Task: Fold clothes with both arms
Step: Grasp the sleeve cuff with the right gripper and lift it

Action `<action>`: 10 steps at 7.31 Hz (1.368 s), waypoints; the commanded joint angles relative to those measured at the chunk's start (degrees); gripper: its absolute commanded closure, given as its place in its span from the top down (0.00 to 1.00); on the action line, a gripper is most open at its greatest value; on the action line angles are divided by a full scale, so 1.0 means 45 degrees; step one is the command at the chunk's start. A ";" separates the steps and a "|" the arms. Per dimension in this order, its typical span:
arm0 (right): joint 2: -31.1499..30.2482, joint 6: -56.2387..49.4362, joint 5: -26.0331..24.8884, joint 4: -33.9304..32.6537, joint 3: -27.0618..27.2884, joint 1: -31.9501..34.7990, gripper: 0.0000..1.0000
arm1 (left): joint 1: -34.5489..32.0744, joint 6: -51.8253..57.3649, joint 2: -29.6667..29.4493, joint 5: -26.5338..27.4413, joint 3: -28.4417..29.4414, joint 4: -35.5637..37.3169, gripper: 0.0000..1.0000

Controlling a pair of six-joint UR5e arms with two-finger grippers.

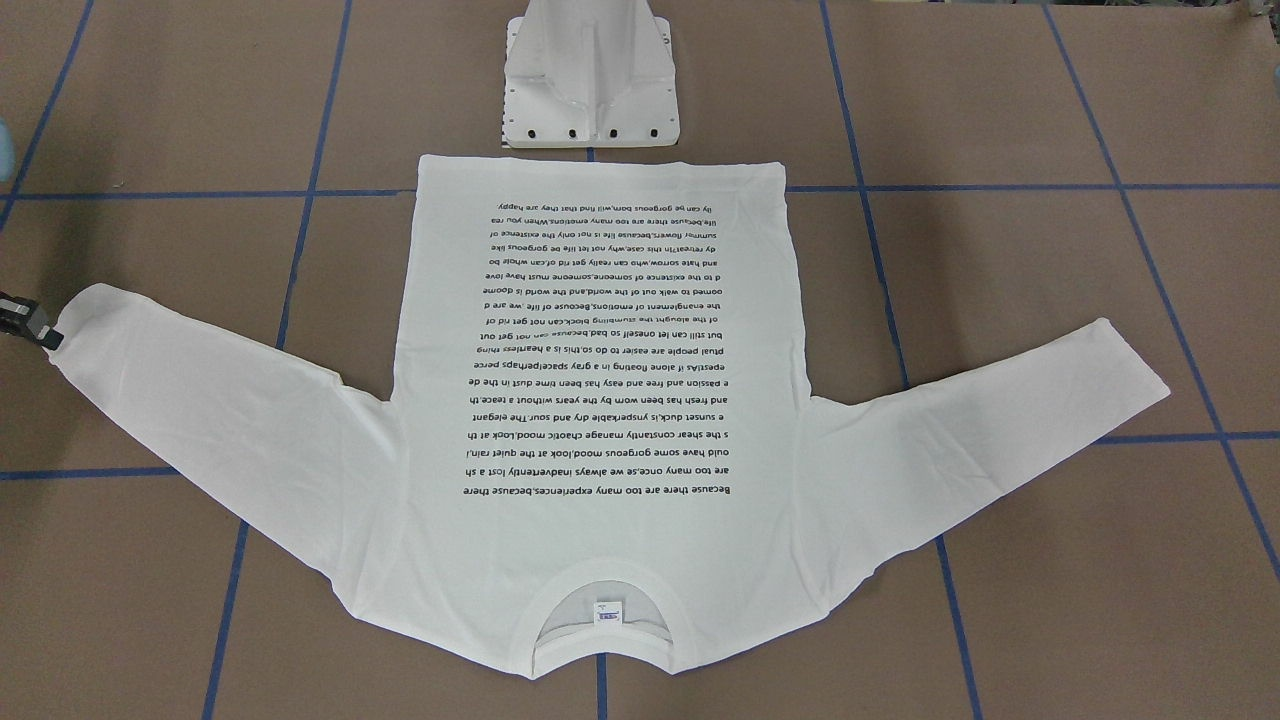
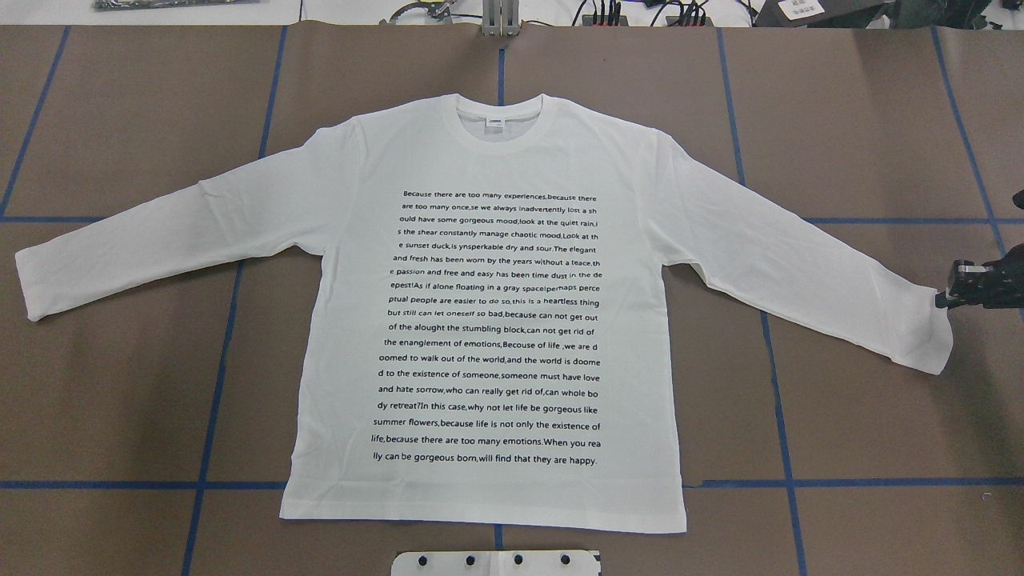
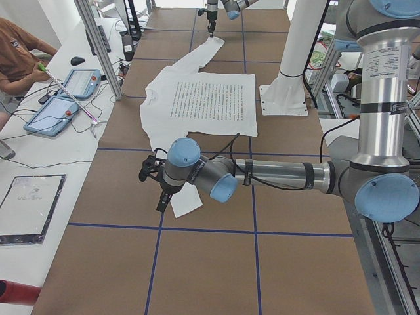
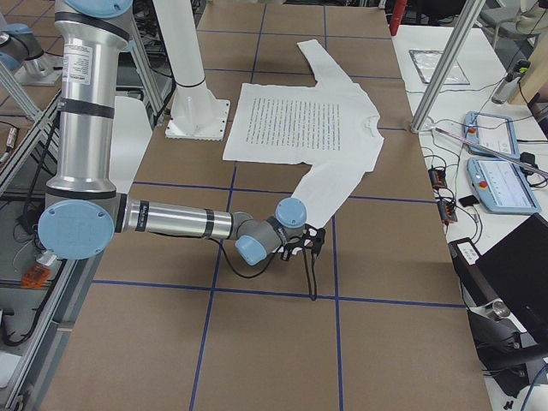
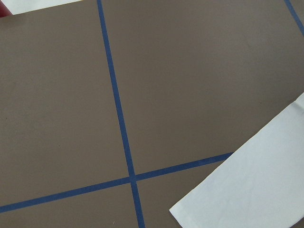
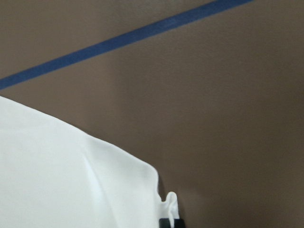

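Observation:
The clothes are one white long-sleeved T-shirt (image 2: pixel 488 320) lying flat on the brown table, black text up, collar away from the robot and both sleeves spread out. My right gripper (image 2: pixel 944 298) (image 1: pixel 45 330) sits at the corner of the right sleeve cuff (image 2: pixel 936 336). In the right wrist view the cloth (image 6: pixel 71 175) puckers against a black fingertip (image 6: pixel 169 222), so this gripper is shut on the cuff. My left gripper (image 3: pixel 159 195) hangs well above and beside the left cuff (image 3: pixel 187 203) (image 5: pixel 247 190). Its fingers show only in the exterior left view, so I cannot tell their state.
The white pedestal base (image 1: pixel 590 90) stands just behind the shirt's hem. Blue tape lines (image 2: pixel 496 485) grid the table. A person (image 3: pixel 20 52) sits at a side bench with tablets (image 3: pixel 65 98) behind aluminium posts (image 3: pixel 98 39), beyond the shirt's collar side.

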 commanded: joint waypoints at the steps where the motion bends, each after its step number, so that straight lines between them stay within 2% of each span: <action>1: 0.1765 0.2114 0.0667 -0.1517 0.1053 -0.0008 0.00 | 0.0000 0.0000 -0.0008 -0.0001 -0.0003 0.0003 1.00; 2: 0.2938 0.3401 0.0671 -0.2186 0.1153 -0.0143 0.00 | 0.0000 0.0019 -0.0008 -0.0020 -0.0003 0.0004 1.00; 4: 0.5224 0.6312 0.0341 -0.2833 0.0960 -0.1136 0.00 | 0.0000 0.0020 -0.0008 -0.1283 -0.0004 0.0023 1.00; 7: 0.9110 0.8819 -0.2426 -0.5506 0.0707 -0.3245 0.00 | 0.0000 0.0078 0.0011 -0.1290 -0.0003 0.0004 1.00; 9: 1.0907 0.9468 -0.4240 -0.5552 0.0144 -0.4863 0.00 | 0.0000 0.0097 0.0011 -0.1290 -0.0003 0.0004 1.00; 10: 1.2233 0.9508 -0.5179 -0.5533 -0.0809 -0.5606 0.00 | 0.0000 0.0098 0.0011 -0.1290 0.0035 0.0004 1.00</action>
